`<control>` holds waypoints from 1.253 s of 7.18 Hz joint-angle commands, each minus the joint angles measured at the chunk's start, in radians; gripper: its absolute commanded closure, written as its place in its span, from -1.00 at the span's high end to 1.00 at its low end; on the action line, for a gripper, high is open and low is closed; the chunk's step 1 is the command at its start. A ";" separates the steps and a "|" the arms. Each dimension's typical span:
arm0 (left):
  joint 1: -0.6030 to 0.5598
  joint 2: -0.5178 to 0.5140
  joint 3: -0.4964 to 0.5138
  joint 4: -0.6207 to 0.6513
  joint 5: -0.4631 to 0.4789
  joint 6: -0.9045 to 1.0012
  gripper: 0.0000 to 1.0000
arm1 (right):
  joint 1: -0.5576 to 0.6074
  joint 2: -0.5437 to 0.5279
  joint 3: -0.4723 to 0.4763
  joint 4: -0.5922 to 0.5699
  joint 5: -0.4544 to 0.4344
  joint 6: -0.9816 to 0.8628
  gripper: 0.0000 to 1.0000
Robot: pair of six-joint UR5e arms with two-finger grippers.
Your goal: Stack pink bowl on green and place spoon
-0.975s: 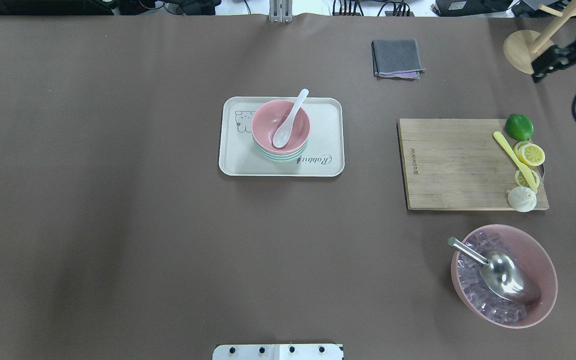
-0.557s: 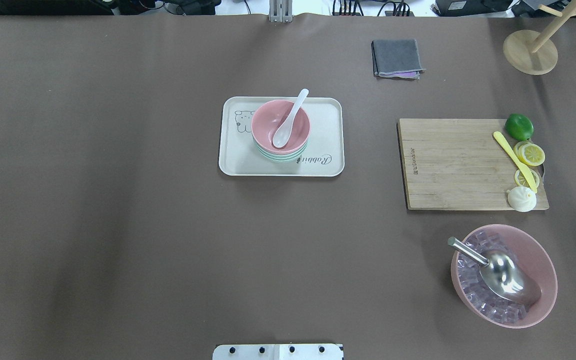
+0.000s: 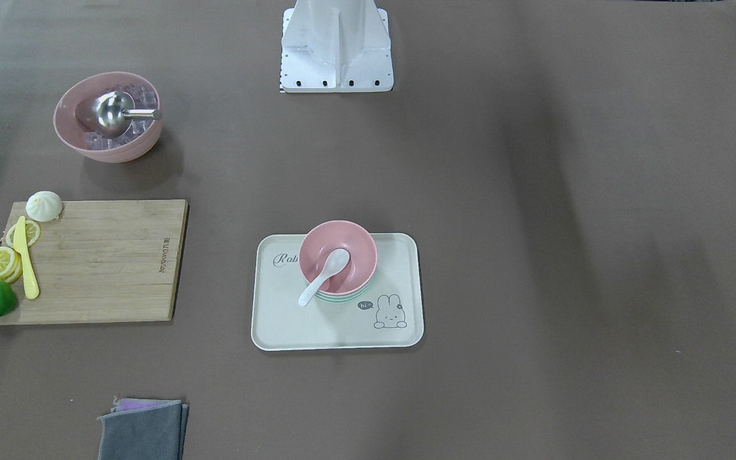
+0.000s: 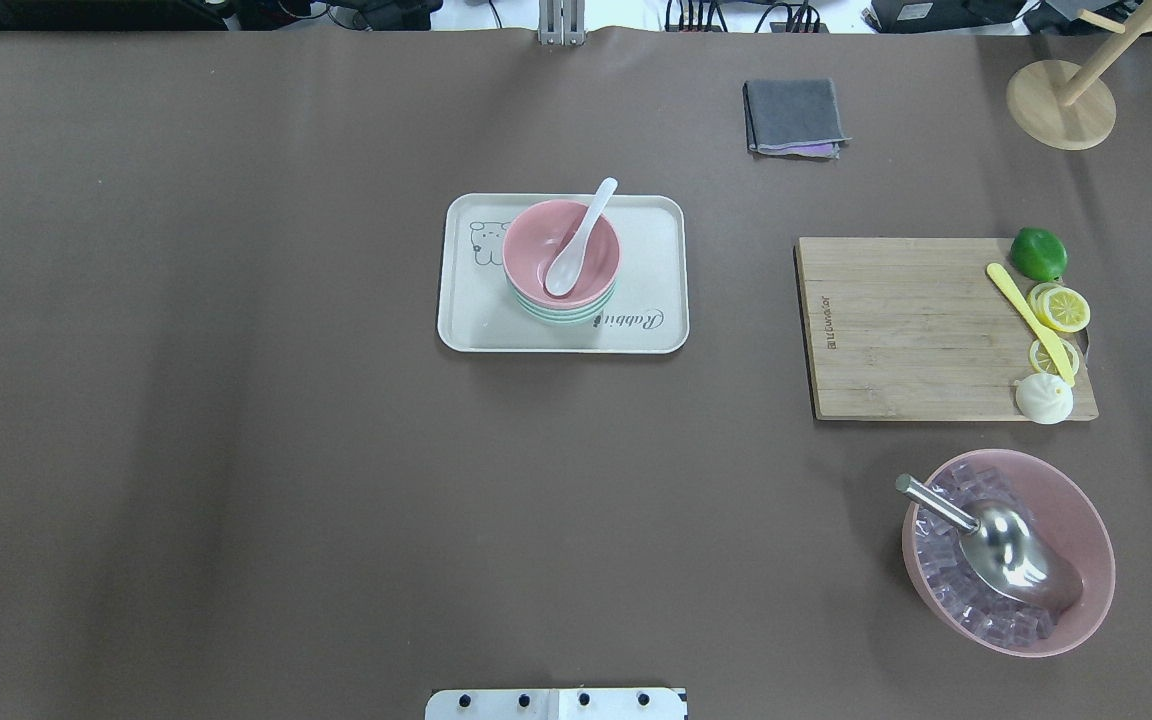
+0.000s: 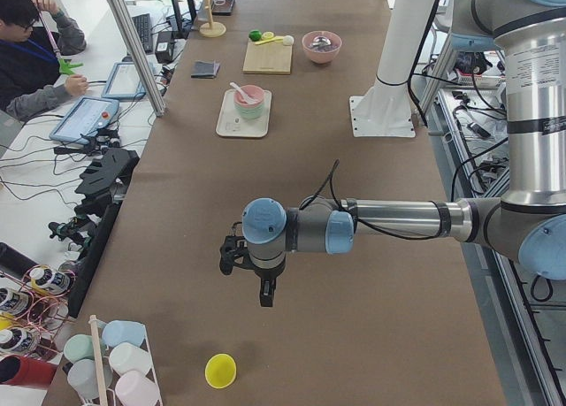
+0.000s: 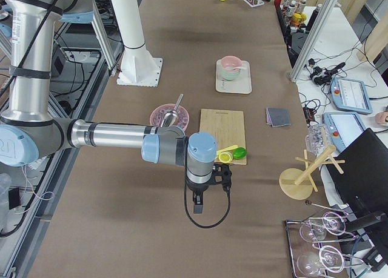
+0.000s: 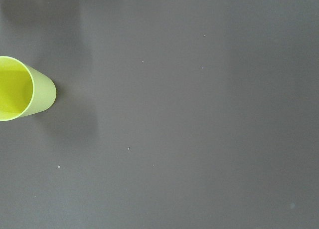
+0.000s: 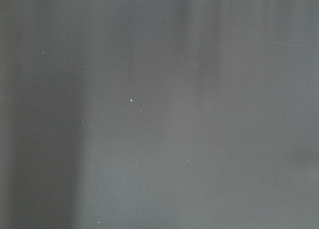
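The pink bowl (image 4: 561, 250) sits nested in the green bowl (image 4: 564, 314), which shows its rim and side beneath it. The stack stands about mid-tray on the tray (image 4: 476, 325). The spoon (image 4: 579, 238) lies in the pink bowl, scoop at the bottom, handle leaning over the rim toward the tray's far long edge. On this arrangement the task appears complete.

Both bowls look light, rigid and smooth-walled; the rim is the likely grip, one finger inside and one outside. The spoon looks glossy and probably slippery; its free handle end is the best hold. A jolt to the stack could slide it along the rim.

The nearest other item, the cutting board (image 4: 896, 330), lies well apart from the tray on the robot's right, so approach from above looks unobstructed.

The left pincer (image 5: 266, 300) and right pincer (image 6: 197, 206) hang over the bench (image 4: 236, 450), far from the tray. Their opening cannot be told; both are empty.
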 commanded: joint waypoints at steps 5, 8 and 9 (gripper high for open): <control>0.000 0.002 -0.005 -0.004 0.001 0.003 0.96 | 0.007 -0.007 0.017 0.001 0.054 -0.001 1.00; 0.000 0.003 -0.003 -0.004 0.001 0.001 0.96 | 0.007 -0.005 0.018 0.002 0.124 -0.007 1.00; -0.002 0.003 -0.003 -0.004 0.001 0.000 0.96 | 0.007 -0.005 0.020 0.002 0.124 -0.007 1.00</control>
